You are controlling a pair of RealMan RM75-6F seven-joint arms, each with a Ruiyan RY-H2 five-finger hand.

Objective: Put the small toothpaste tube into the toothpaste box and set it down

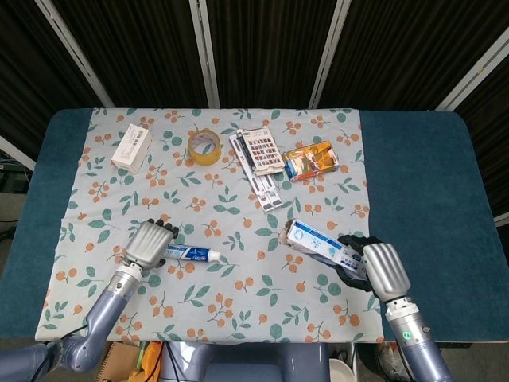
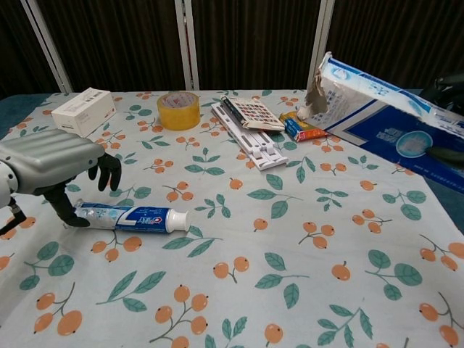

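The small toothpaste tube (image 1: 193,254) (image 2: 134,216) lies flat on the floral cloth, cap pointing right. My left hand (image 1: 151,243) (image 2: 51,168) hovers over its tail end. The thumb (image 2: 67,210) reaches down at the tail and the fingers (image 2: 109,171) curl above the far side, not closed on the tube. My right hand (image 1: 382,270) grips the blue and white toothpaste box (image 1: 318,243) (image 2: 384,109) by its right end and holds it off the table. Its torn open end points left toward the tube.
At the back of the cloth (image 1: 223,199) stand a white carton (image 1: 131,146), a yellow tape roll (image 1: 204,146), a colour-swatch card on a white stand (image 1: 261,155) and a small orange packet (image 1: 312,159). Bare blue table (image 1: 421,175) lies to the right.
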